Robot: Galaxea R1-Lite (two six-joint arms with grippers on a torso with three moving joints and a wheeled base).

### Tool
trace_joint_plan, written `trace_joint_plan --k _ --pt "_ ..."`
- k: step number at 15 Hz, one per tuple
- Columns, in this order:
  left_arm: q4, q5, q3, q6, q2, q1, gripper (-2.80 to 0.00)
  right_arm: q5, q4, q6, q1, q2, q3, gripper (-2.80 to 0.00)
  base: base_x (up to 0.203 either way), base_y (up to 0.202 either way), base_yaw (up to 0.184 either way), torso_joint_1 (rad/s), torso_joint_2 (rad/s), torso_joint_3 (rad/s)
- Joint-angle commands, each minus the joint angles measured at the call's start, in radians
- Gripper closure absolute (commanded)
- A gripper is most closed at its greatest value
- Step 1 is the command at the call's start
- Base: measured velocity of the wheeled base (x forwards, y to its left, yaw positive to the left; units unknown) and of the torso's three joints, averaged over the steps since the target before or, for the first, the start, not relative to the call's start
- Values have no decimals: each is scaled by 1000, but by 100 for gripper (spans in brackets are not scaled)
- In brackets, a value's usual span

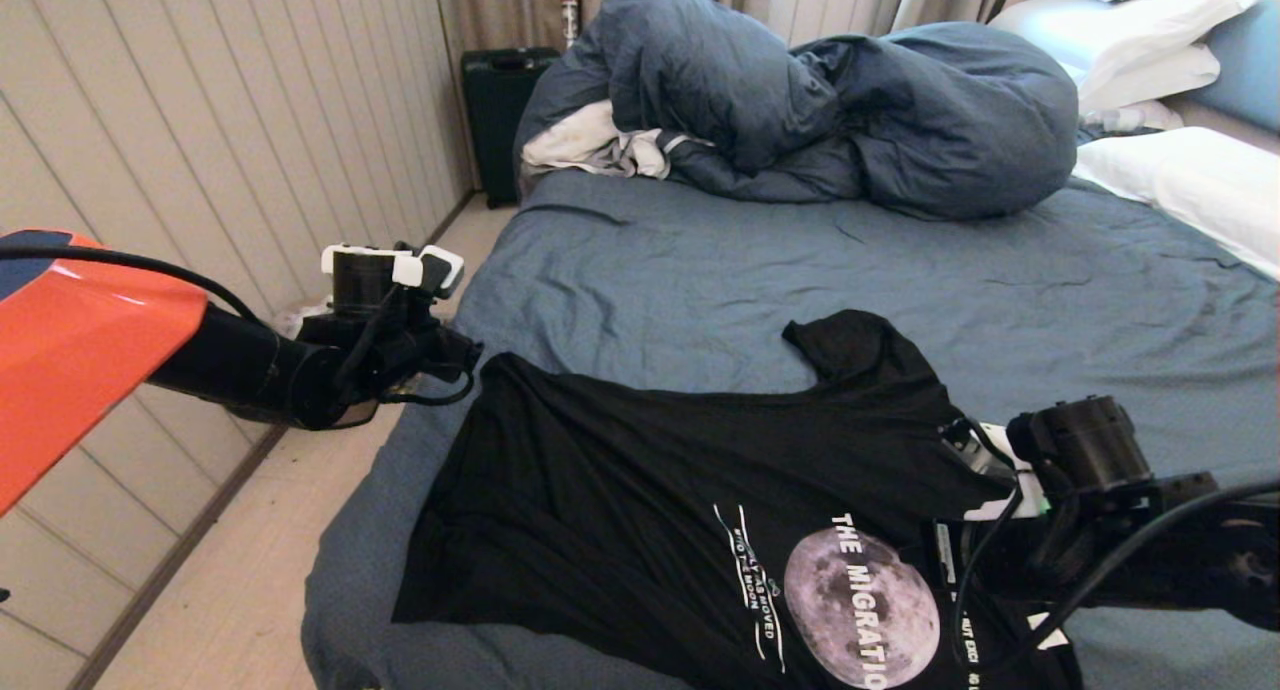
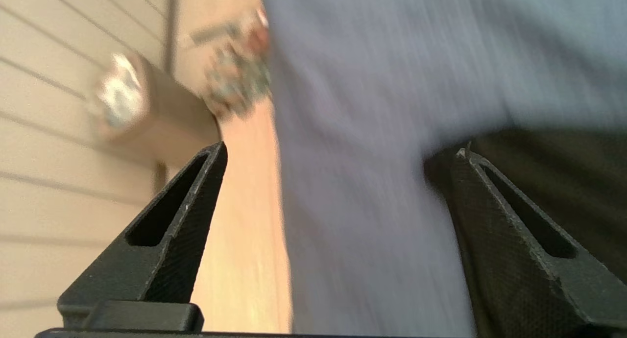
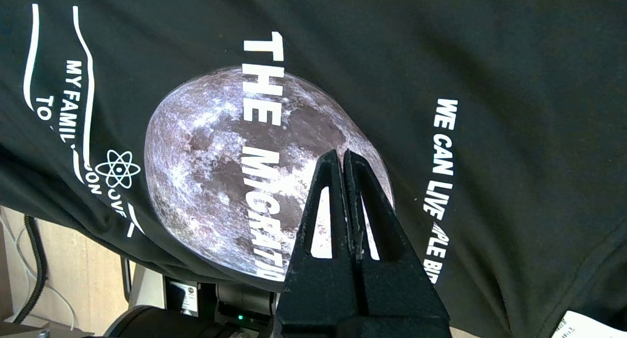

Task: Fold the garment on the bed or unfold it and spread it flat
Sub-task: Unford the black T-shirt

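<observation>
One garment to note: your T-shirt lies print-up on the bed, spread over the near-left corner, with its near edge hanging past the bed's near edge. One sleeve points toward the middle of the bed.

Handling, judged: thin, limp fabric, light, no stiffness. It should drape and drag over the sheet rather than slide cleanly. A pinch in mid-panel would likely bunch it. You would do better taking it at a hem corner, a shoulder seam or the sleeve edge, two points at once.

Left gripper: jaws wide, nothing between them. It sits at the bed's left edge, just beside the shirt's far-left corner; one fingertip is against black cloth, contact uncertain.

Right gripper: jaws closed on a pinch of the shirt's cloth, at the moon print near the bed's near edge.

Legible print: "THE MIGRATIO…" across the moon; "WE CAN LIVE …PLE BI…" to one side; "MY FAMIL…", "TO…" beside wavy white lines and an atom symbol. Remaining small text unreadable. No brand seen.
</observation>
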Motion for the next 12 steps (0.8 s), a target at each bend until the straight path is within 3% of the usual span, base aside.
trace_joint_plan --k 1,3,5,7,9,12 --pt "-2 -2 84 -3 -44 -11 -280 1 -1 1 0 0 0 0 0 0 0 0 0 0" --pt "-3 -11 246 -46 -112 -57 -280 1 -1 1 1 0 0 0 0 0 0 0 0 0" --pt "-2 -17 391 -146 -225 -136 -280 0 -1 0 0 3 0 0 0 0 0 0 0 0" --pt "6 -9 487 -282 -300 -259 -280 -1 -1 1 0 9 0 0 0 0 0 0 0 0" --pt "12 5 522 -348 -325 -296 -280 1 -1 0 1 -6 3 0 0 0 0 0 0 0" --pt "55 139 536 -419 -348 -296 -280 2 -1 1 0 -11 1 0 0 0 0 0 0 0"
